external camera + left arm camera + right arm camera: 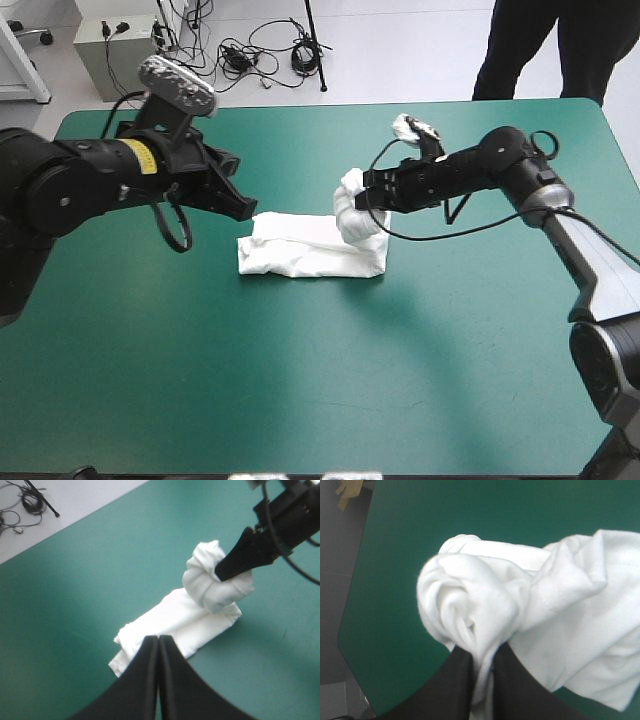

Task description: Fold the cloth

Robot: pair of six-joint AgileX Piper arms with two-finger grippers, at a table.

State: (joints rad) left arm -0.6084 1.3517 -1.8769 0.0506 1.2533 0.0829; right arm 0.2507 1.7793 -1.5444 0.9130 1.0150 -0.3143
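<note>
The white T-shirt (pixel 310 250) lies as a narrow folded bundle near the middle of the teal-green table. Its right end is bunched and lifted off the cover. My right gripper (pixel 368 197) is shut on that raised end; in the right wrist view white cloth (pixel 520 630) bulges out between the black fingers (pixel 455 680). My left gripper (pixel 240 208) hovers just beyond the bundle's left end, shut and holding nothing. In the left wrist view its fingers (pixel 159 645) meet in one point over the T-shirt (pixel 175 625), with the right gripper (pixel 225 570) farther off.
Bare teal-green cover (pixel 300 380) stretches between the bundle and the table's front edge. The far table edge (pixel 300 108) runs behind both arms, with cables on the floor beyond it.
</note>
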